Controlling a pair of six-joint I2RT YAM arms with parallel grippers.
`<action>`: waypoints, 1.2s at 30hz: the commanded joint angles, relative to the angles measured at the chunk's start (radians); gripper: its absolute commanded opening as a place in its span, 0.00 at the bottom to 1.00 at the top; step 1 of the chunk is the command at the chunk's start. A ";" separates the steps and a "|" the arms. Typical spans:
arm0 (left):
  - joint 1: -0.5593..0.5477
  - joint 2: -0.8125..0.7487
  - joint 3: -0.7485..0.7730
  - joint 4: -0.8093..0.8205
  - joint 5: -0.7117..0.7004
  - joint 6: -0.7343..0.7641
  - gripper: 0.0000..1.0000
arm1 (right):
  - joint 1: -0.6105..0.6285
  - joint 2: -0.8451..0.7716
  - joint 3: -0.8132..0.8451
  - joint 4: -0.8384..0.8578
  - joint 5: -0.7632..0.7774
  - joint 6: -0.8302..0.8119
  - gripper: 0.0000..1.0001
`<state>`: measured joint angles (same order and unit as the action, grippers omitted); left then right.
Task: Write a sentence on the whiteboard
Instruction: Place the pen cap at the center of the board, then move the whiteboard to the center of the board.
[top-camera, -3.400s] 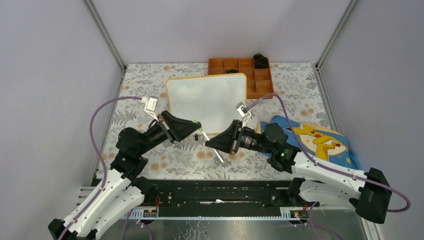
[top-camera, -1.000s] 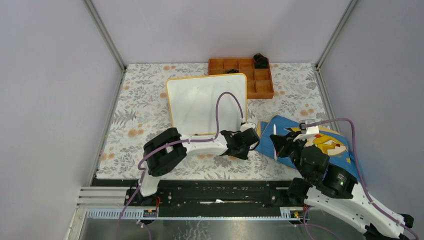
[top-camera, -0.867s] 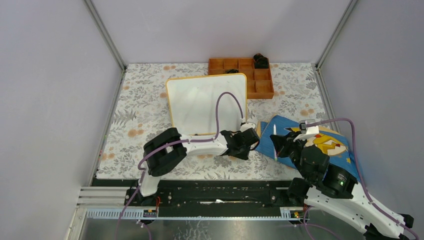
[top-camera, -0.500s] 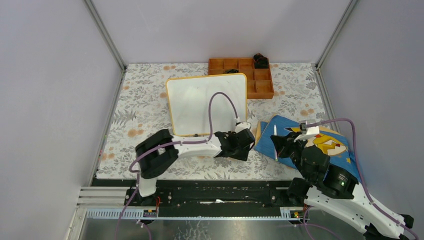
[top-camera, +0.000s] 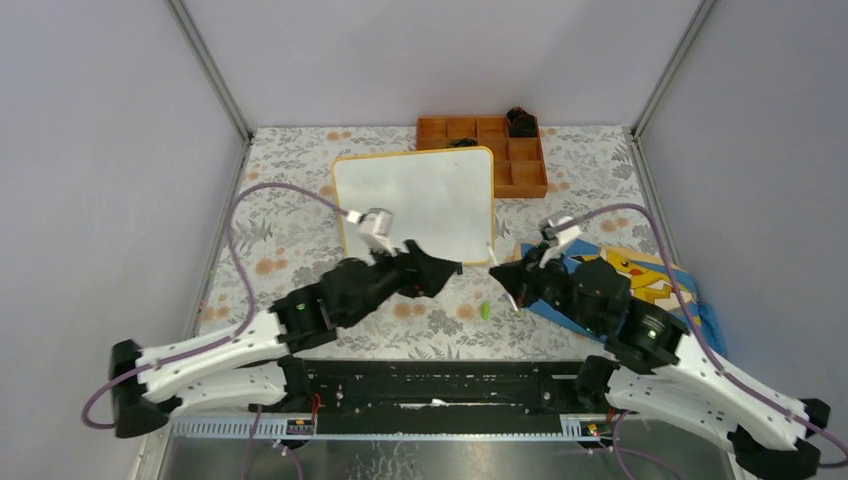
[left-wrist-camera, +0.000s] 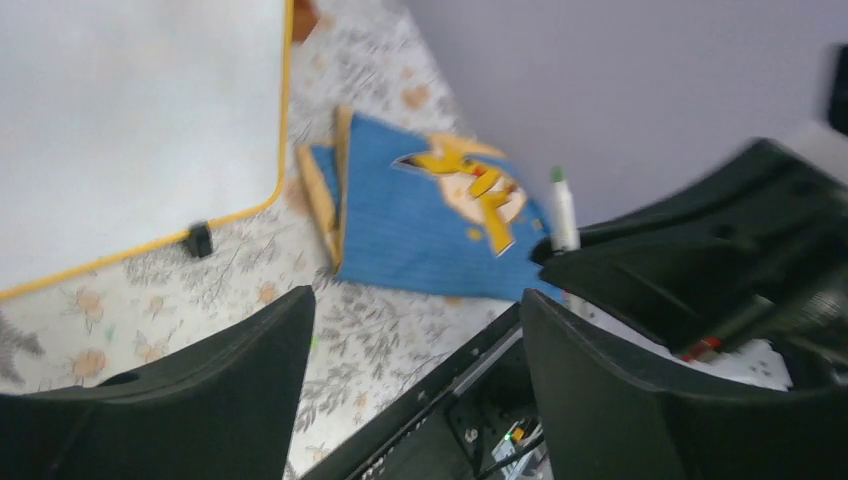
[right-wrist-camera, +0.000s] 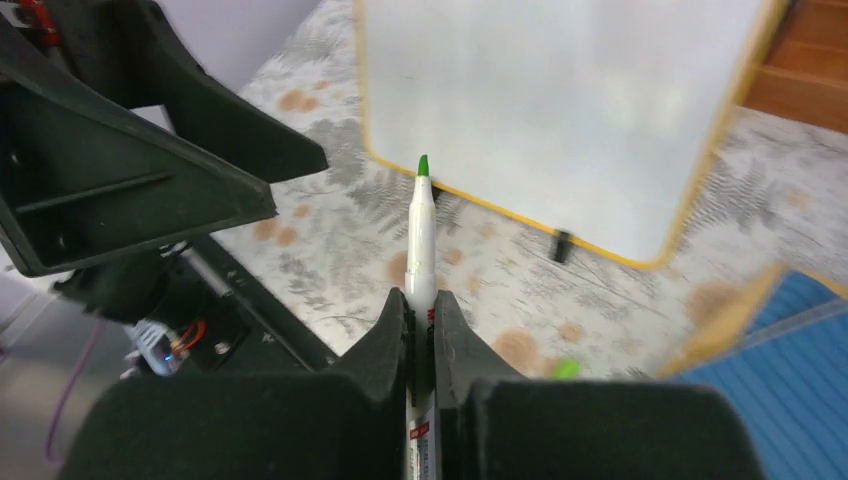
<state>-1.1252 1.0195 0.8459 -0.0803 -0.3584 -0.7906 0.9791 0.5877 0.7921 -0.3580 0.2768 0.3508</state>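
Whiteboard (top-camera: 415, 200) lies flat at 12 o'clock on the floral table cover (top-camera: 290, 200). White face, thin orange-yellow frame, and a small black foot (left-wrist-camera: 200, 240) shows under its near edge. The face looks plain white in all three views, and I can't make out any lettering on it.

Readable text is basically nil. The marker (right-wrist-camera: 420, 235) has a small red-and-black print low on its barrel, too small and blurred to read. The blue cloth (top-camera: 625, 285) carries a yellow cartoon character and no legible words.

Right gripper (right-wrist-camera: 420, 305) has its jaws pressed together on the white marker barrel. The marker is uncapped, with its green tip sticking out past the fingers toward the board's near edge. The tip hangs in the air, off the board — just off the board's 5 o'clock corner in the top view.

Left gripper (left-wrist-camera: 412, 330) has its jaws spread wide with nothing between them and touching nothing. In the top view it hovers just below the board's near edge, at 9 o'clock of the right gripper, and the two tips are close but apart.

A small green cap (top-camera: 484, 311) lies on the table cover at 6 o'clock of the two grippers.

The cloth sits at 4 o'clock of the board, partly under the right arm. The orange compartment tray (top-camera: 485, 155) is at 1 o'clock and touches the board's far right corner — a dark object (top-camera: 520, 120) sits at its far right corner.
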 joint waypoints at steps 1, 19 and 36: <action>-0.002 -0.239 -0.233 0.391 0.062 0.112 0.84 | -0.002 0.085 0.040 0.249 -0.311 -0.053 0.00; 0.001 -0.432 -0.196 0.344 0.303 0.202 0.86 | -0.001 0.335 0.029 0.670 -0.759 0.124 0.00; 0.027 -0.355 -0.217 0.442 0.398 0.121 0.76 | -0.001 0.310 0.065 0.599 -0.729 0.069 0.00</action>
<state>-1.1198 0.6403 0.6567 0.2531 -0.0319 -0.6235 0.9791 0.9352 0.8047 0.2321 -0.4675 0.4477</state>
